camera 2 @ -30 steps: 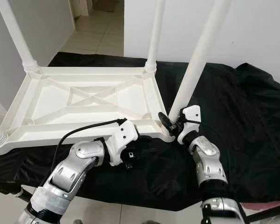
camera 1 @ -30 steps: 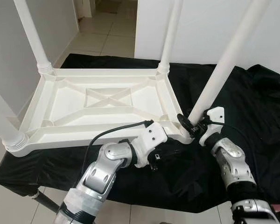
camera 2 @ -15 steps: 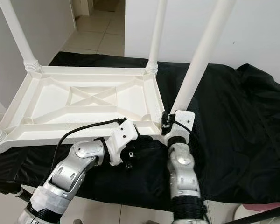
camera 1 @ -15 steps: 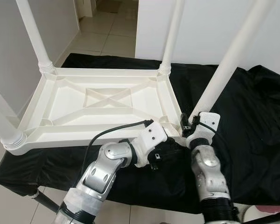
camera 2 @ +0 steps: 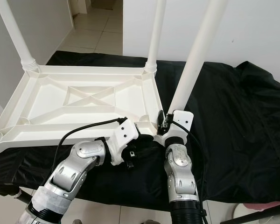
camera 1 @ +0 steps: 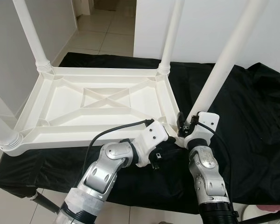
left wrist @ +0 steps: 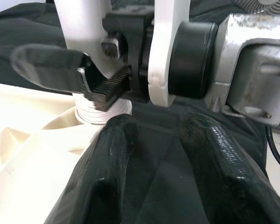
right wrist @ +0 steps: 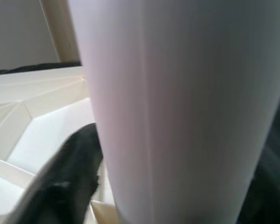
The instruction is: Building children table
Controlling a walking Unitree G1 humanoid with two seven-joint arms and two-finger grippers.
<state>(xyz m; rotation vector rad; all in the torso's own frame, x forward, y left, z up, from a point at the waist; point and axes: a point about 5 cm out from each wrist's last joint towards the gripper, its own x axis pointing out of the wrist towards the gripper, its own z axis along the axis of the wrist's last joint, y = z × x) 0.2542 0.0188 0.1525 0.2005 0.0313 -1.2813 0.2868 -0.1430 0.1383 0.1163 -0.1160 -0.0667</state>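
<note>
R gripper (camera 1: 185,127) was clamped round base of near-right table leg (camera 1: 219,70); leg top cut off by frame. Upturned tabletop (camera 1: 98,105) sat on black cloth (camera 1: 252,116), just left of it. L gripper (left wrist: 154,154) beside, fingers slightly apart, holding nothing, tips blurred.

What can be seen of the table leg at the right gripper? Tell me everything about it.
The table leg is a long, smooth, white tube that looks like plastic. It rises at a slant from the near right corner of the upturned white table top, its upper end out of frame. Its ribbed base sits in the corner socket, over the black cloth. The right gripper closes around it just above that base, one black finger visible beside the tube in the right wrist view. The left gripper is close by, apart from the leg.
</note>
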